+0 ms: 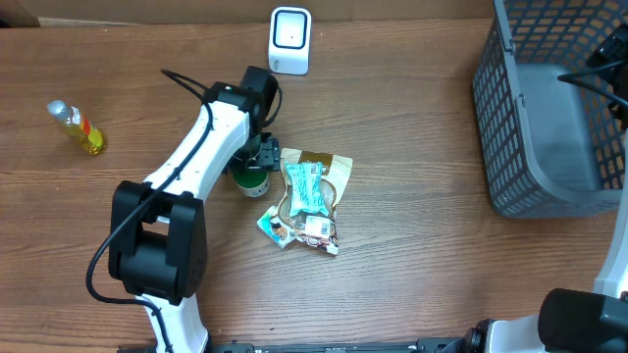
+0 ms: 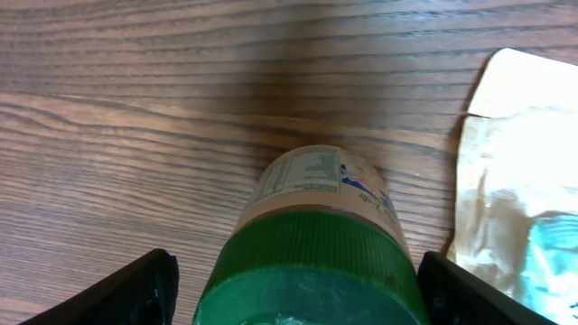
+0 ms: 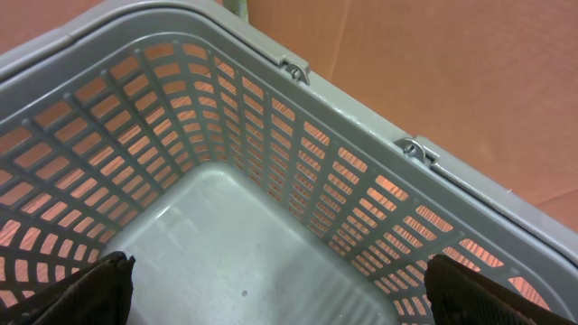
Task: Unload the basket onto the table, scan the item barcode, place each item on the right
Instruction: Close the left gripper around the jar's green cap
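Pick-up stage of a barcode scan: the left tool hangs over a green-capped bottle standing just left of the desk's centre, its black fingers spread to either side of the ribbed cap. A sliver of wood shows between the cap and the 9 o'clock finger. The 3 o'clock finger sits at the cap's edge, and whether it touches cannot be told. The bottle appears not yet clamped and rests upright on the desk, its pale label facing 12 o'clock in the wrist view.

The white scanner stands at the desk's 12 o'clock edge, well apart from the bottle. By this reading, the next move calls for closing squarely on the cap, lifting, then carrying the bottle toward 12 o'clock and turning its printed side to the scanner's window.

A heap of snack packets lies just beside the bottle at its 3 o'clock, and a small yellow bottle lies far off at 9 o'clock. The right tool, spread wide and empty, hovers over the grey basket at the desk's 3 o'clock side.
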Motion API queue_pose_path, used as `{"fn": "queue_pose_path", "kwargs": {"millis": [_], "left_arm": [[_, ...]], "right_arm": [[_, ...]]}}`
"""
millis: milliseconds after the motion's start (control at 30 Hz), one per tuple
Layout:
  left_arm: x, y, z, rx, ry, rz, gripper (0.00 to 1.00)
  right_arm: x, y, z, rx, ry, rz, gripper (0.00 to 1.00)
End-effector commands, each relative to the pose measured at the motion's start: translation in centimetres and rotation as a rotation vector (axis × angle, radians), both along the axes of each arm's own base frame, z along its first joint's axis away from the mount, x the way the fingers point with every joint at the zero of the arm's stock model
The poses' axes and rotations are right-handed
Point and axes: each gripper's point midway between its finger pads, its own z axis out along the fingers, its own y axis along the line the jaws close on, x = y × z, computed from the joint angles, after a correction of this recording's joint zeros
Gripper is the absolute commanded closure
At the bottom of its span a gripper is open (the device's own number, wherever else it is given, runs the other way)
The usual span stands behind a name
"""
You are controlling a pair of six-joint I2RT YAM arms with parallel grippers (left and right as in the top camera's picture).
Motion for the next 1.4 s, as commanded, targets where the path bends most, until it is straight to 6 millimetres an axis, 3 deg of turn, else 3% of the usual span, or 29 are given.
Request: {"fn": "queue_pose_path", "kwargs": {"millis": [0, 167, 467, 767, 1067, 1367], "left_arm": [[-0.8, -0.1, -0.8, -0.045, 0.049, 0.000, 0.17], [-1.2, 0.0, -1.0, -0.040, 0.064, 0.006, 0.19], [-2.3, -0.5, -3.2, -0.075, 0.087, 0.017, 0.18], [-1.1, -0.4, -3.6, -0.095, 0.039, 0.013, 0.17], [-1.4, -0.5, -3.8, -0.104, 0.052, -0.040, 0.13], [-1.6, -0.4, -4.2, -0.103, 0.054, -0.040, 0.23]], "right_arm": [[-0.1, -0.2, 0.4, -0.014, -0.005, -0.008, 0.00], [-0.1, -0.2, 0.4, -0.014, -0.005, -0.008, 0.00], [-0.1, -0.2, 0.4, -0.014, -0.005, -0.008, 0.00], [-0.1, -0.2, 0.4, -0.014, -0.005, -0.008, 0.00], [-0.1, -0.2, 0.4, -0.014, -0.005, -0.008, 0.00], [-0.1, -0.2, 0.4, -0.014, -0.005, -0.008, 0.00]]}}
